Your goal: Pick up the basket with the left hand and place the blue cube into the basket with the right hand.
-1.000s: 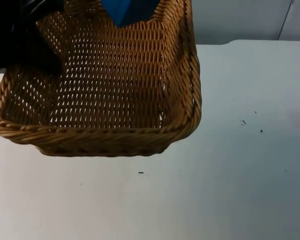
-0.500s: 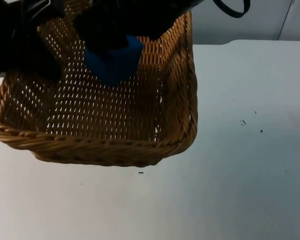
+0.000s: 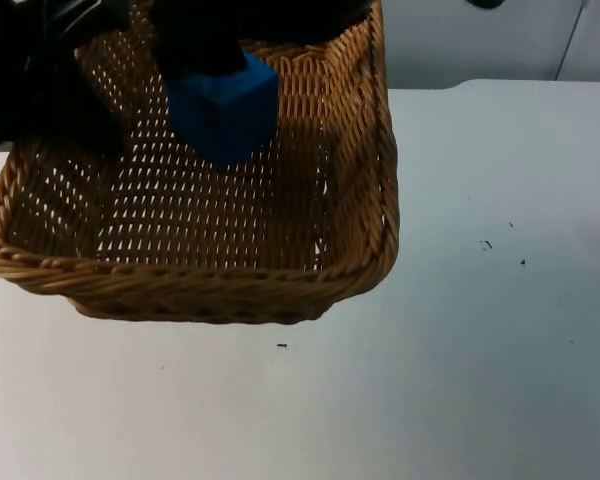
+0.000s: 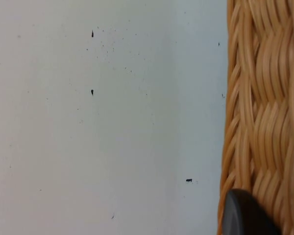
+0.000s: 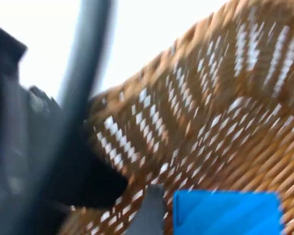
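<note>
i have the wicker basket (image 3: 195, 215) held up off the white desk (image 3: 460, 380) by the left claw (image 3: 75, 110), which sits on the basket's far left rim; its black fingertip (image 4: 242, 218) presses the woven wall, so i take it as clenched on the basket. the right claw (image 3: 215, 45) hangs over the basket's far side with the blue cube (image 3: 223, 108) under it; the right wrist view puts the finger clear beside the cube, so i judge the claw has let go of it.

the cube looks to be resting on the basket floor. the basket hangs from one rim only, so the cube's weight could tip it or slip it in the left claw's grip.

room is tight at the far side: the two arms are close together there, and the right claw has the far wall just behind it. the middle of the basket floor is open, and the desk to the right lies bare for backing the right arm out
</note>
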You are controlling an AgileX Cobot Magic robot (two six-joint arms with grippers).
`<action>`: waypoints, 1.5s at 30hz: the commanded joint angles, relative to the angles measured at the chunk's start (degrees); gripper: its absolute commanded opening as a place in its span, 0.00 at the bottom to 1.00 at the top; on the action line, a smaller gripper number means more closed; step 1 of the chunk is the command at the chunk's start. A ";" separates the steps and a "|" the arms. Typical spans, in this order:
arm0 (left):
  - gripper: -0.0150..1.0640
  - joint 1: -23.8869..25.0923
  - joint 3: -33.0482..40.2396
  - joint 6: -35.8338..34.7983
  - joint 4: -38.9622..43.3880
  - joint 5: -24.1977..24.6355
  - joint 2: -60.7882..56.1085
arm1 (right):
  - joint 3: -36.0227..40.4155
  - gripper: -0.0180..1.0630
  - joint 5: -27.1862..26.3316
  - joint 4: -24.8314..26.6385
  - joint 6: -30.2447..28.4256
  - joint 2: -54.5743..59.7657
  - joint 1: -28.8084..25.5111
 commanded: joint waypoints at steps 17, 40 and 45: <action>0.01 -0.38 -0.81 3.64 -4.72 -6.53 6.92 | -0.26 0.77 10.27 -3.04 1.50 -22.55 0.27; 0.01 -0.50 -11.70 24.03 -24.65 -6.37 29.07 | 2.40 0.77 19.67 -3.29 3.19 -28.32 0.27; 0.01 -0.50 -13.45 25.52 -25.81 -5.59 32.70 | 2.40 0.77 19.56 -3.29 3.19 -28.32 0.27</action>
